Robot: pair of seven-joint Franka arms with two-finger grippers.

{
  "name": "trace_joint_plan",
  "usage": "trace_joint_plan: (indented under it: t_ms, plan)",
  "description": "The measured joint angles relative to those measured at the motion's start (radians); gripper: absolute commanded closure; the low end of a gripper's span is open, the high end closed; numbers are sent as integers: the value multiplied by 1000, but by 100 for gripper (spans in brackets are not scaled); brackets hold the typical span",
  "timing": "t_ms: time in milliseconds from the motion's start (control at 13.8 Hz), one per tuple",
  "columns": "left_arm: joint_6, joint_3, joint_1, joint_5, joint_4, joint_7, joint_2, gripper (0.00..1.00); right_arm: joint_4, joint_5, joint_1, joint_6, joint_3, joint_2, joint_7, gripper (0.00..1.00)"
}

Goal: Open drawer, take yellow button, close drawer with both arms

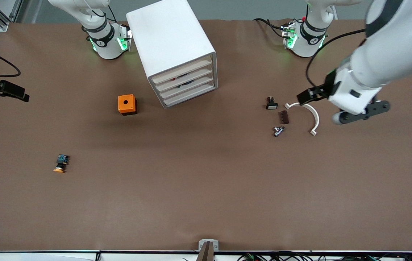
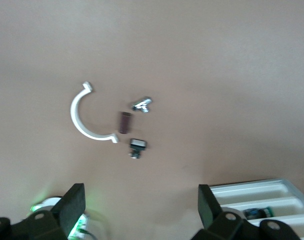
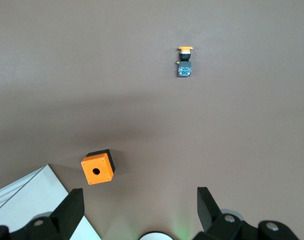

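Note:
The white cabinet (image 1: 171,43) stands near the arms' bases, and its uppermost drawer (image 1: 182,72) sits flush with the three below it. The button (image 1: 61,164), with orange cap and bluish end, lies on the table toward the right arm's end, nearer the front camera than the orange cube (image 1: 127,104). It also shows in the right wrist view (image 3: 184,62). My right gripper (image 1: 17,94) (image 3: 139,210) is open and empty, high over the table at its own end. My left gripper (image 1: 309,96) (image 2: 142,210) is open and empty, over the small parts at the left arm's end.
A white arc-shaped piece (image 1: 309,116), a small black part with a white face (image 1: 271,104), a brown piece (image 1: 284,117) and a metal piece (image 1: 278,130) lie together toward the left arm's end. The cabinet's drawer fronts show in the left wrist view (image 2: 262,192).

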Motion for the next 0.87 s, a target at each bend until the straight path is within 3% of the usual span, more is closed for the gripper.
trace_joint_plan:
  t_ms: [145, 434, 651, 868]
  plan:
    - [-26, 19, 43, 0, -19, 136, -26, 1, -11, 0, -1, -10, 0, -33, 0, 0]
    - [-17, 204, -5, 0, -152, 385, -119, 1, -70, 0, -1, -18, 3, -90, 0, 0]
    - [133, 299, -36, 0, -345, 473, -229, 1, -111, 0, 5, -15, 15, -119, 0, 0]
    - [290, 305, -39, 0, -526, 482, -330, 1, -117, 0, 10, -15, 19, -125, 0, 0]
